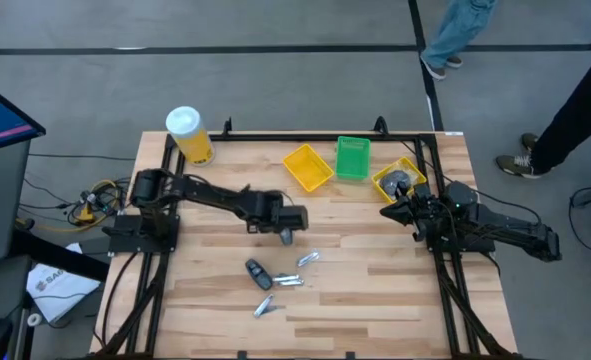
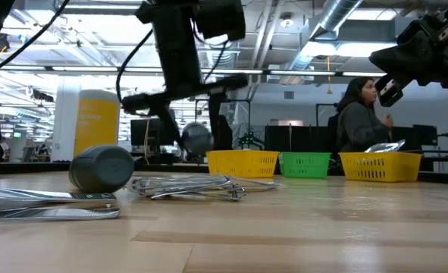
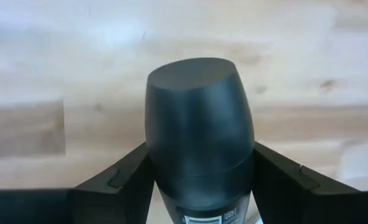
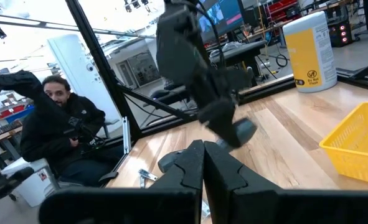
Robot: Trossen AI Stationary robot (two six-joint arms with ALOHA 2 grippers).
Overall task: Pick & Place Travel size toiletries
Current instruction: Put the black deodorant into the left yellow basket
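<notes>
The left hand (image 1: 286,234) clamps a dark grey oblong toiletry (image 3: 199,134) above the wooden surface (image 1: 375,290), trays lying toward the right hand (image 4: 202,163), whose fingers are closed empty.

Open wood at the table's front; the far edge is crowded

Three small plastic baskets, yellow (image 1: 308,167), green (image 1: 353,158) and yellow (image 1: 398,179), line the wooden table's (image 1: 375,290) far edge, a yellow white-lidded canister (image 1: 189,135) blocks its far left corner, and shiny metal clippers (image 1: 287,281) scatter mid-front.
</notes>
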